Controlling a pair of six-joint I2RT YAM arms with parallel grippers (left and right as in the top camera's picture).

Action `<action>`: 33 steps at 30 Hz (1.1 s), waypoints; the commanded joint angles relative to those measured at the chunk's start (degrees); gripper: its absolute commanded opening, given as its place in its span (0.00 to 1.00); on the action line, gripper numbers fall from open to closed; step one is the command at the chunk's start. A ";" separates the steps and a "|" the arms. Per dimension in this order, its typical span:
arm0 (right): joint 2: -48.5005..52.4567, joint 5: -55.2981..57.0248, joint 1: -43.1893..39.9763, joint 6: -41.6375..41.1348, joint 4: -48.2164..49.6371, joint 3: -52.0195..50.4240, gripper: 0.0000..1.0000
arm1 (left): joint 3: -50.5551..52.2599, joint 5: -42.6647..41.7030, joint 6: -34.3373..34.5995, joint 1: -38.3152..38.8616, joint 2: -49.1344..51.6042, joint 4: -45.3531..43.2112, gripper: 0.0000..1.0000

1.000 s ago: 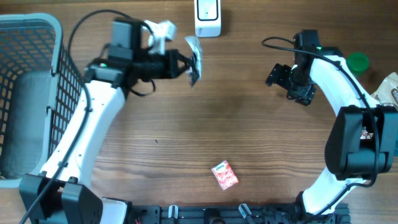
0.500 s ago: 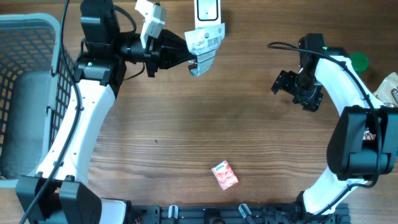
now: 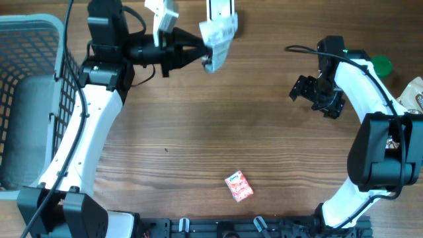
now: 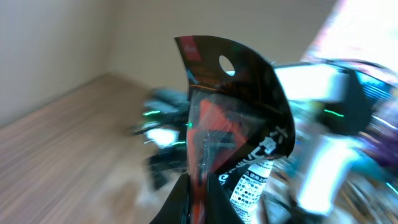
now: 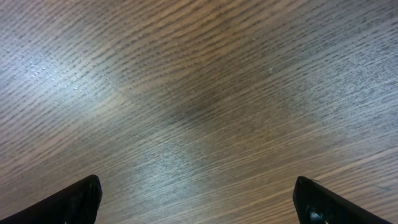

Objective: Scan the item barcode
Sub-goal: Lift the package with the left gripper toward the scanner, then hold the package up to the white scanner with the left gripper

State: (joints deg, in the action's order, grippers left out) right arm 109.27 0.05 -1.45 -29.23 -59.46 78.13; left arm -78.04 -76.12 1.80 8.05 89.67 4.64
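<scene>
My left gripper [image 3: 203, 58] is shut on a foil snack packet [image 3: 219, 38] and holds it in the air at the back of the table, right beside the white scanner [image 3: 221, 8]. The packet's white label side faces up and overlaps the scanner's lower edge. In the left wrist view the packet [image 4: 233, 118] looks dark and red with a hang hole, pinched between my black fingers [image 4: 180, 202]; the background is blurred. My right gripper [image 3: 305, 89] hangs open over bare wood at the right, its fingertips [image 5: 74, 202] far apart with nothing between them.
A small red packet [image 3: 238, 186] lies on the wooden table near the front. A wire basket [image 3: 39, 39] fills the left edge. A green round thing [image 3: 381, 65] and another snack bag [image 3: 413, 96] sit at the far right.
My left arm has carried the packet toward the back, up to the scanner, and turned its label side upward. The right arm shifted slightly to the right.
</scene>
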 commanded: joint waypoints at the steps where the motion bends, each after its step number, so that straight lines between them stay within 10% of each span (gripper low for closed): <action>1: -1.88 1.03 -0.07 0.17 0.11 0.13 0.99 | -0.72 30.29 3.39 2.36 -0.63 1.53 0.04; 8: -1.88 1.01 -0.07 0.15 1.62 0.13 0.99 | -0.74 66.84 2.95 10.51 4.90 -1.40 0.04; 17: -1.88 1.01 -0.07 0.11 3.08 0.13 0.99 | -13.66 72.61 4.48 10.56 26.99 -8.33 0.04; 33: -1.88 -0.52 -0.02 -1.75 6.10 0.13 0.98 | -21.84 86.05 -27.02 16.55 37.73 -6.91 0.04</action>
State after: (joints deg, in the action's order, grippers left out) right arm 109.19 0.03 -1.45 -29.93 -53.56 78.13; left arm -98.02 8.27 -18.52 23.00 125.80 -1.28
